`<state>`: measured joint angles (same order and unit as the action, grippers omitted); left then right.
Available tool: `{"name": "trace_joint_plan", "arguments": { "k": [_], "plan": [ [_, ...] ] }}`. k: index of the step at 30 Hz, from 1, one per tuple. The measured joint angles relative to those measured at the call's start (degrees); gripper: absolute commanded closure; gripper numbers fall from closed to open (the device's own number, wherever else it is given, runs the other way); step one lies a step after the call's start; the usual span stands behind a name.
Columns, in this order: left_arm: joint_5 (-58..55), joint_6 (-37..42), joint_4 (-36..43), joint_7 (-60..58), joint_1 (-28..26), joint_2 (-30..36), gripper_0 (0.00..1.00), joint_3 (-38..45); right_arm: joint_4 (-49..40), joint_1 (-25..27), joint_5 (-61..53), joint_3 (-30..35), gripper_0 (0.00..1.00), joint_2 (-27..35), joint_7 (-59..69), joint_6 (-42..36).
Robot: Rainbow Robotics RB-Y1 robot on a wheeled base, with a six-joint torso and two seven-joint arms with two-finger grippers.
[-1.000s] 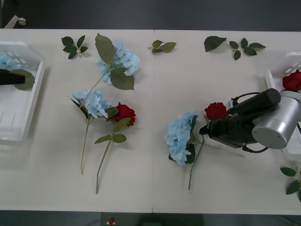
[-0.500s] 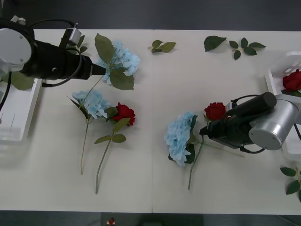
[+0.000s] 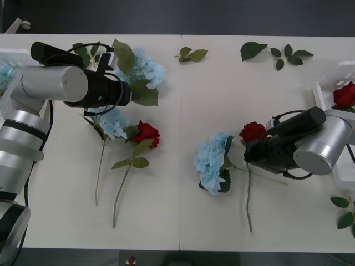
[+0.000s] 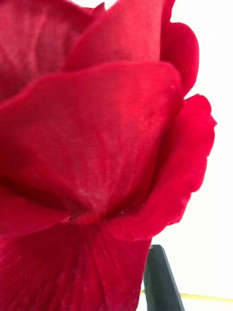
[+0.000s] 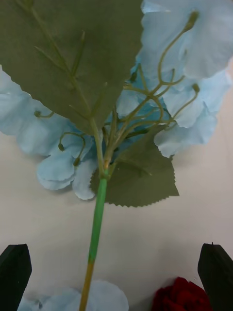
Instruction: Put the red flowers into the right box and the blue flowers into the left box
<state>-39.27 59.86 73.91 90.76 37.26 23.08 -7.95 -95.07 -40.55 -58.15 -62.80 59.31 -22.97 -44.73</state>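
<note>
My right gripper [image 3: 248,148] is shut on a red rose [image 3: 253,132] right of centre, and the rose's stem [image 3: 248,194] trails toward the table's front edge. The bloom [image 4: 97,146] sits close before the right wrist camera, with one black finger [image 4: 160,284] beside it. My left gripper [image 3: 132,94] is open over the stem [image 5: 97,214] of the far blue hydrangea [image 3: 147,69], one finger [image 5: 14,272] on each side. Another rose [image 3: 147,133] and two hydrangeas [image 3: 112,122] [image 3: 212,160] lie on the table. The right box [image 3: 327,83] holds a rose [image 3: 345,94]. The left box [image 3: 14,54] holds a blue flower [image 3: 4,73].
Loose leaf sprigs lie along the far edge [image 3: 191,54] [image 3: 280,54] and at the near right [image 3: 346,210]. The table's seam runs down the middle. Bare tabletop lies between the two flower groups and along the front edge.
My left arm swung from the left box across to the far hydrangea's stem. The rose in my right gripper shifted a little, and its stem swung from a slant to pointing at the front edge.
</note>
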Motion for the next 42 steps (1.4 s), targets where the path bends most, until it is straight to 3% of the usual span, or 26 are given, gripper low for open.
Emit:
{"name": "trace_joint_plan", "arguments": {
  "k": [6,8,10,11,12,14,18,23,25,27,30,35,42],
  "plan": [
    [0.44,-5.87,-8.04,-0.01,3.82,-1.03,0.25,-2.3,0.01,0.0,0.0,0.0,0.75,0.0,0.0,0.04],
    [0.44,-6.06,-8.38,-0.01,4.63,-1.03,0.45,-2.67,0.02,0.0,0.0,0.0,0.74,0.0,0.0,0.04],
    [0.45,-6.06,-8.36,-0.01,5.17,-1.03,0.69,-2.67,0.02,0.0,0.0,0.0,0.6,0.0,0.0,0.07],
    [0.46,-6.06,-8.36,-0.02,5.39,-1.03,0.94,-2.67,0.02,0.0,0.0,0.0,0.49,0.0,0.0,0.14],
    [0.48,-6.06,-8.35,-0.02,5.53,-1.03,1.0,-2.67,0.02,0.0,0.0,0.0,0.44,0.0,0.0,0.29],
    [0.49,-6.06,-8.35,-0.02,5.59,-1.03,1.0,-2.67,0.02,0.0,0.0,0.0,0.38,0.0,0.0,0.69],
    [0.86,-6.06,-8.35,-0.02,5.59,-1.03,1.0,-2.67,0.02,0.0,0.06,0.0,0.38,0.0,0.0,0.72],
    [1.28,-6.06,-8.35,-0.02,5.59,-1.02,1.0,-2.67,0.02,0.0,1.54,-0.06,0.71,0.0,0.0,0.72],
    [0.87,-6.06,-8.35,-0.02,5.59,-0.9,1.0,-2.67,0.02,0.0,1.63,-0.35,0.73,0.0,0.0,0.72],
    [-1.83,-5.5,-8.22,-0.02,5.59,-0.27,1.0,-2.67,0.02,-0.01,1.83,-1.04,0.81,0.0,0.0,0.81],
    [-7.89,-0.22,-6.07,-0.02,5.59,2.46,1.0,-2.62,0.02,-0.01,3.37,-2.36,1.0,0.0,0.0,1.87],
    [-16.73,10.53,0.21,-0.02,5.59,9.48,1.0,1.19,0.03,-0.01,3.43,-3.08,1.0,-0.01,0.0,1.83],
    [-23.39,22.36,5.91,-0.01,5.59,17.55,1.0,14.18,0.04,-0.02,3.48,-3.08,1.0,-0.03,-0.01,1.83]
  ]
}}
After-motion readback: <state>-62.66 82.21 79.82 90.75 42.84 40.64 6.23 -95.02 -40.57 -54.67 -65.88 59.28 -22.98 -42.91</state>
